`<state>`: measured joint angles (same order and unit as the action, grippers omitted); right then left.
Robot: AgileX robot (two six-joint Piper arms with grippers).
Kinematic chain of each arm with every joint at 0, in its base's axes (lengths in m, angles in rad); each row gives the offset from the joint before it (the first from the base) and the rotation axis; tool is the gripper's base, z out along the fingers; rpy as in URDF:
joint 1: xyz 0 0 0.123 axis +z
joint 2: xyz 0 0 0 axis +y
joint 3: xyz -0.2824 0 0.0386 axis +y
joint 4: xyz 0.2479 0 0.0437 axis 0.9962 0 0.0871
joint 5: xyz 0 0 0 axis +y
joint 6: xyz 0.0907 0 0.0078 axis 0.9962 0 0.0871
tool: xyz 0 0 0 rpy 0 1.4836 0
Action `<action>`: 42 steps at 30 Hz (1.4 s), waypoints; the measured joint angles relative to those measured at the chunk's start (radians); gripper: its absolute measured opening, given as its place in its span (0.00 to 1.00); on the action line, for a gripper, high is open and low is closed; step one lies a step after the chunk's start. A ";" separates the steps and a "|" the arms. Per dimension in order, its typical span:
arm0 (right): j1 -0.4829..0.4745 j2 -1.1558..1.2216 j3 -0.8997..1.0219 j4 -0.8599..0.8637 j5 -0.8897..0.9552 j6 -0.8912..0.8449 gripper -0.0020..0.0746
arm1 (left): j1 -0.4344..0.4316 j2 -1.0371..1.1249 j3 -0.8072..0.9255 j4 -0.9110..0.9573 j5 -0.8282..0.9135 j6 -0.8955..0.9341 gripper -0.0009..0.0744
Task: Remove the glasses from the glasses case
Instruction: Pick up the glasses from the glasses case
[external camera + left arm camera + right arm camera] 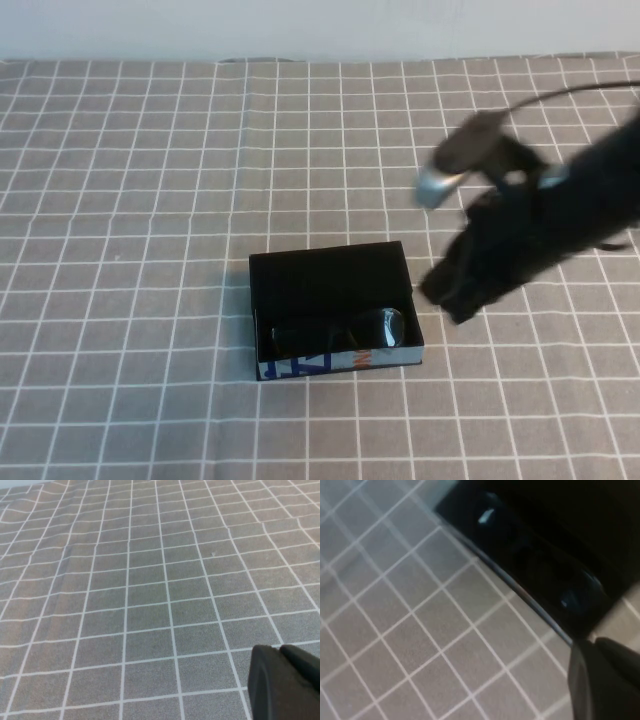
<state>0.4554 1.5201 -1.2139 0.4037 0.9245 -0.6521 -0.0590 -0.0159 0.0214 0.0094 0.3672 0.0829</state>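
Observation:
The glasses case (330, 272), a shallow black box with a white-and-blue front wall, lies open at the table's middle front. The black glasses (345, 328) lie inside it along the front wall. My right gripper (452, 296) hangs just right of the case, apart from it, blurred. In the right wrist view its fingers (592, 644) are together and empty, next to the case's corner (580, 630), with the glasses (530, 562) dark inside. My left gripper (280, 649) is shut and empty over bare cloth; it is out of the high view.
A grey tablecloth with a white grid (150, 200) covers the table. A white wall (300, 25) runs along the far edge. The right arm's cable (560, 95) loops above it.

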 joint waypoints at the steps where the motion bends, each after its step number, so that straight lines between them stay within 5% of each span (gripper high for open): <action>1: 0.025 0.041 -0.031 -0.010 0.010 -0.044 0.00 | 0.000 0.000 0.000 0.000 0.000 0.000 0.01; 9: 0.171 0.282 -0.295 -0.119 0.135 -0.338 0.04 | 0.000 0.000 0.000 0.002 0.000 0.000 0.01; 20: 0.199 0.491 -0.451 -0.201 0.181 -0.458 0.39 | 0.000 0.000 0.000 0.002 0.000 0.000 0.01; 42: 0.199 0.536 -0.462 -0.208 0.109 -0.535 0.41 | 0.000 0.000 0.000 0.002 0.000 0.000 0.01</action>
<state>0.6539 2.0565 -1.6758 0.1956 1.0334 -1.1873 -0.0590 -0.0159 0.0214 0.0111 0.3672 0.0829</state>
